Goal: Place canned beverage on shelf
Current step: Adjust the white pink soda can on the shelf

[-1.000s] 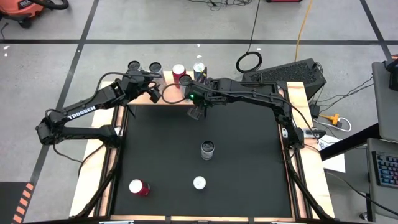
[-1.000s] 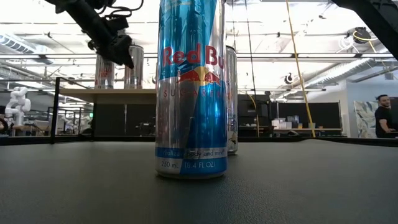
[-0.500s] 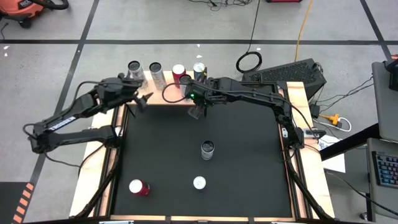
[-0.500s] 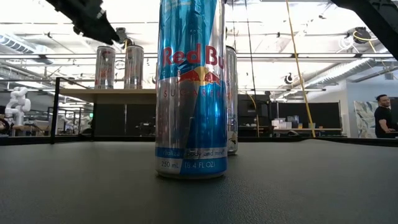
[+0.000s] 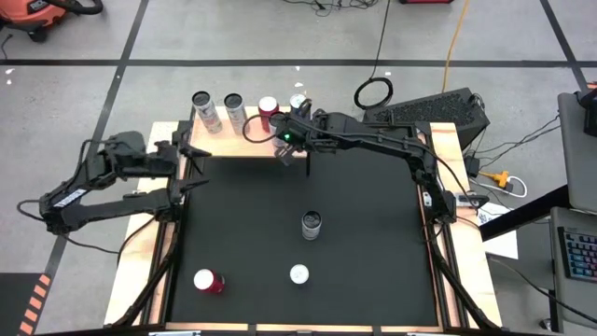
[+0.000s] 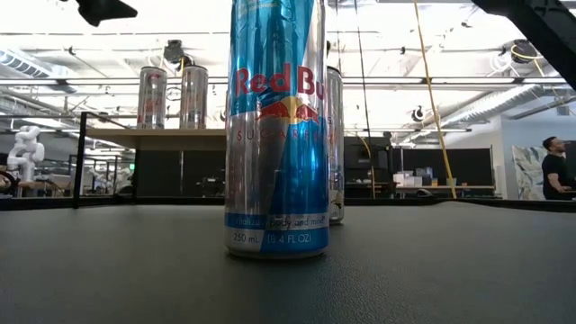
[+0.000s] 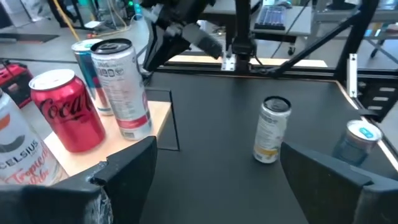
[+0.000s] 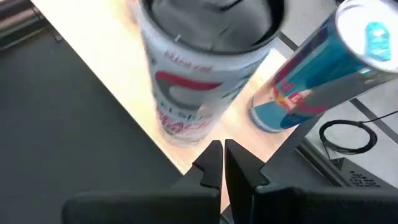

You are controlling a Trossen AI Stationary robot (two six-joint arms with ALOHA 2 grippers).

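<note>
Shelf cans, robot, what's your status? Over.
Left gripper open, empty, off the shelf's left end. Right gripper shut, empty, at shelf edge. Five cans on shelf, three cans on black mat. Nothing in the way.

- Five cans (image 5: 232, 102) stand on the shelf (image 5: 256, 140), with a Red Bull can at its right end.
- The right arm's shut tool (image 5: 284, 151) hangs just before the cans.
- Three cans (image 5: 311, 224) stand well apart on the black bench (image 5: 373, 280).

You see grey concrete floor (image 5: 233, 37) w/ black tape lines (image 5: 280, 63), bright ceiling lights (image 6: 396, 90), a person (image 6: 551, 168) by desks.
</note>
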